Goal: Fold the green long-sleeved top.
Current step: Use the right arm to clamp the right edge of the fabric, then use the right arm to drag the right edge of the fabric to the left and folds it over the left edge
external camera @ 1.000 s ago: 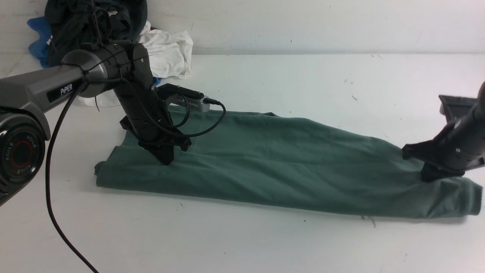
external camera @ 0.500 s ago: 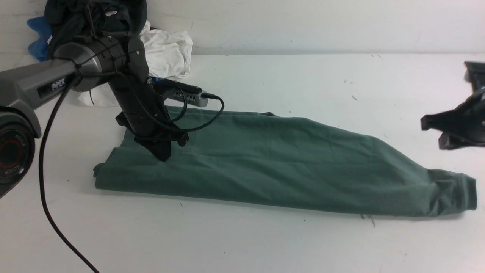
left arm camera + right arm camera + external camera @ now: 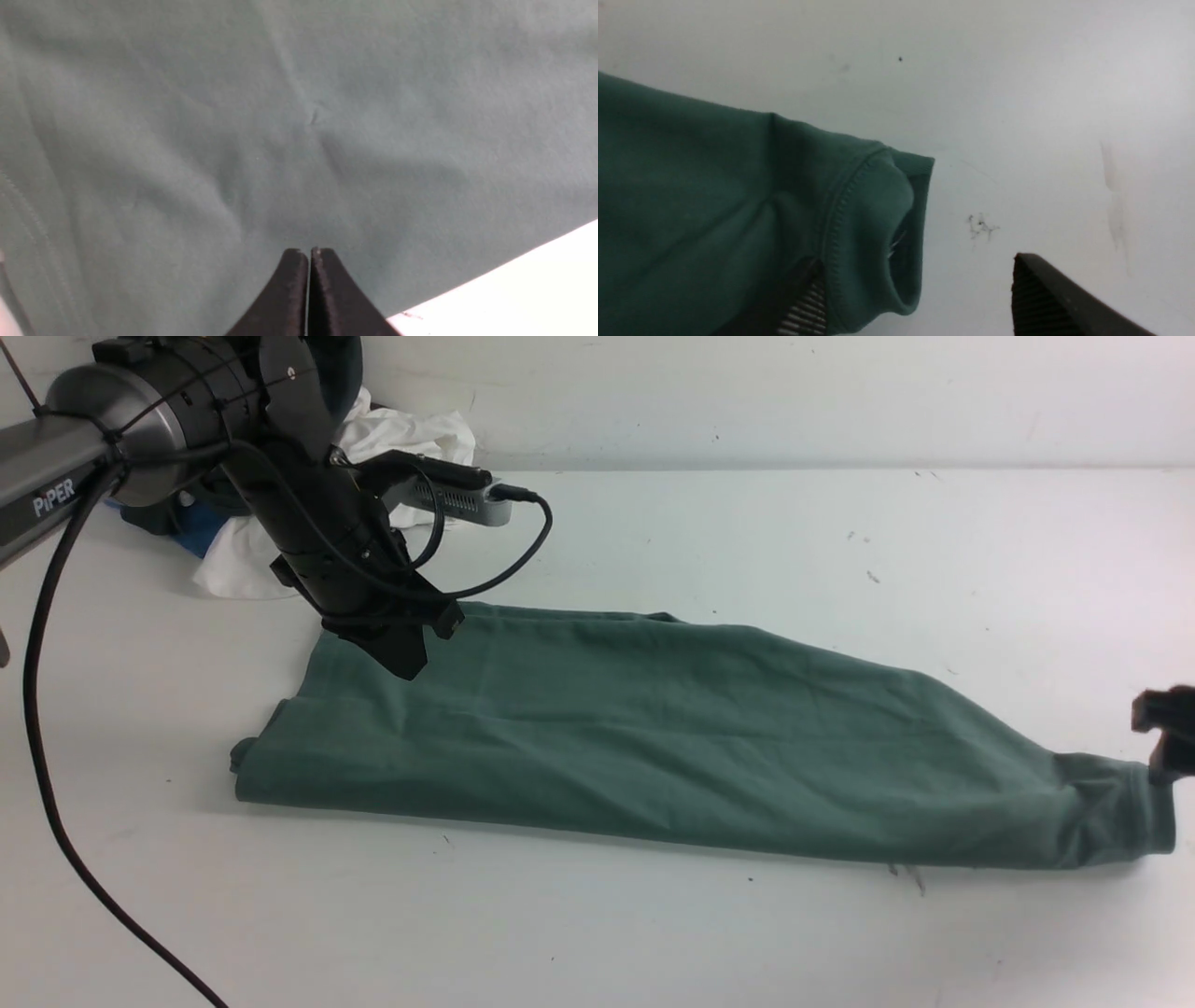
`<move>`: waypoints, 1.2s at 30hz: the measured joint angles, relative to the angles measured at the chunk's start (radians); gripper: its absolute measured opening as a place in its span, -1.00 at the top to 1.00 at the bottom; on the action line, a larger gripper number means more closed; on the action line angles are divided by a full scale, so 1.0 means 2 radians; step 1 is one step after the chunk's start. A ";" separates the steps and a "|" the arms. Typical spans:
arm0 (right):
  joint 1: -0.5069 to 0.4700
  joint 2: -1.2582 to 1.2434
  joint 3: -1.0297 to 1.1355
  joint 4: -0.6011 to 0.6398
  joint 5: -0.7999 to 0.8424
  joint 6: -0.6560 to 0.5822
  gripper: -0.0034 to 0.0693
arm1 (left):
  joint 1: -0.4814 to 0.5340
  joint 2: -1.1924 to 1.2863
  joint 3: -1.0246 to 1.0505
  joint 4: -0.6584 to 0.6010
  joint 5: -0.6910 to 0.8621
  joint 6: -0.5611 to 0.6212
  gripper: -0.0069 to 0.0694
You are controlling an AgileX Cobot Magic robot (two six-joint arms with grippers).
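Observation:
The green long-sleeved top lies folded into one long strip across the white table, with a sleeve cuff at its right end. My left gripper hangs just above the strip's far left part, shut with nothing between its fingers. In the left wrist view the closed tips point at smooth green cloth. My right gripper shows only partly at the right edge, beside the cuff. In the right wrist view it stands open, and the cuff lies rounded and open beside its left finger.
A pile of other clothes sits at the back left against the wall: a white garment and a blue one, partly hidden by my left arm. The arm's black cable hangs down over the table's left side.
My right gripper opened, let go of the sleeve end, lifted off and swung to the right edge. The left gripper rose off the top and drew back, still shut.

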 joint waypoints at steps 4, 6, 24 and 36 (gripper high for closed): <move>-0.021 0.045 0.008 0.033 -0.037 -0.010 -0.50 | 0.000 0.000 0.000 0.000 0.000 0.003 0.84; -0.022 0.070 0.008 0.052 -0.048 -0.021 -0.50 | 0.000 0.000 0.000 0.000 0.000 0.003 0.84; -0.022 0.082 0.005 0.170 -0.068 -0.178 0.74 | 0.000 0.000 0.000 0.001 0.010 0.003 0.84; -0.101 -0.078 -0.049 0.018 0.017 -0.085 0.88 | 0.000 -0.072 0.000 0.001 0.010 0.003 0.84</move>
